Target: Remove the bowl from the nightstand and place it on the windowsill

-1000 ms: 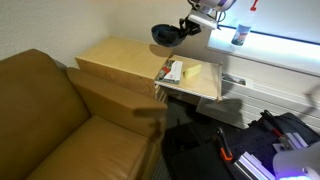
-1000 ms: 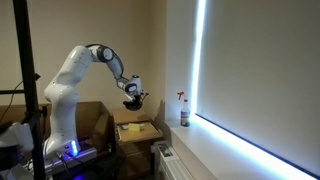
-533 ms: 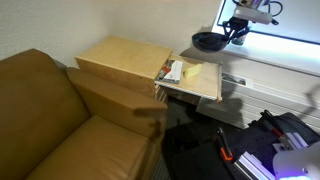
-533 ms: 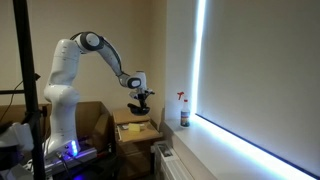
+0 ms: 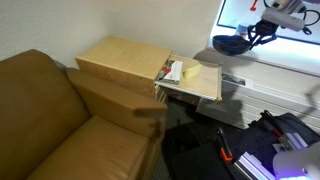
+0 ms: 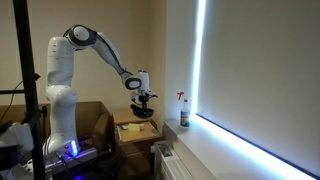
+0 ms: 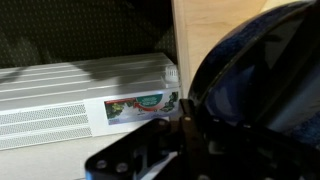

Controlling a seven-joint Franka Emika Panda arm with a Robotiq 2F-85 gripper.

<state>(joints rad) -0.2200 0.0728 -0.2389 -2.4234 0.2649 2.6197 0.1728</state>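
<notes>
Your gripper (image 5: 258, 33) is clenched on the rim of the bowl (image 5: 229, 43), and the bowl hangs from it in the air, tilted a little. In the wrist view a dark finger (image 7: 150, 160) lies against the rim, and the bowl (image 7: 270, 70) fills the right side as a glossy, dark blue curve. You cannot tell from any view whether anything lies inside it. In an exterior view the bowl is clear of the nightstand (image 5: 120, 58), past its edge and in front of the bright windowsill (image 5: 285, 58); whether it touches the sill cannot be told. In the nightstand's open drawer lie a small printed packet (image 5: 171, 71) and, just beside it, a yellow pad (image 5: 193, 71). Under the bowl in the wrist view you see a white ribbed heater unit (image 7: 60, 100) bearing a coloured label (image 7: 140, 105). In an exterior view a spray bottle (image 6: 183, 110) stands upright on the sill, near the bowl (image 6: 143, 112) but apart from it. A brown sofa (image 5: 50, 120) stands against the nightstand's other side.
</notes>
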